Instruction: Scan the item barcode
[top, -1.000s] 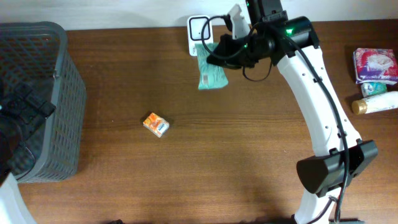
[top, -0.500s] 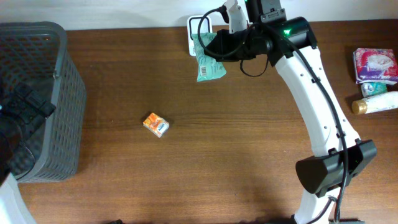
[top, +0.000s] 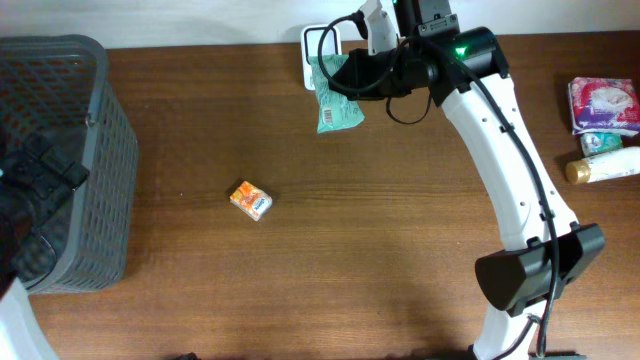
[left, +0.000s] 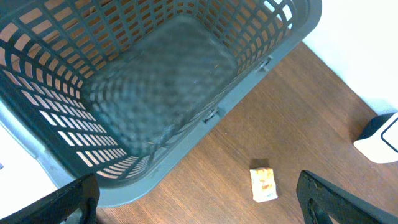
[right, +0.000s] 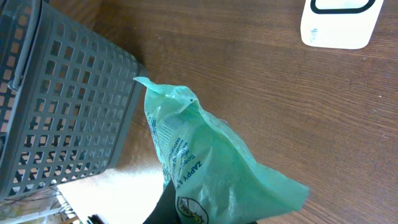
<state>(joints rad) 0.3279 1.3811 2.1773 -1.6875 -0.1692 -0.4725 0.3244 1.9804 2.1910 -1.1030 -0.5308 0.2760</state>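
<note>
Up by the tabletop's back edge, right jaws pinched the green packet (top: 338, 108) just by the white scanner (top: 313, 47), probably to show its barcode, while left jaws hung spread above the basket (left: 249, 81).

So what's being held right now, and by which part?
The right gripper pinches the crinkly green plastic packet by one end; the left gripper is open, holding nothing.
</note>
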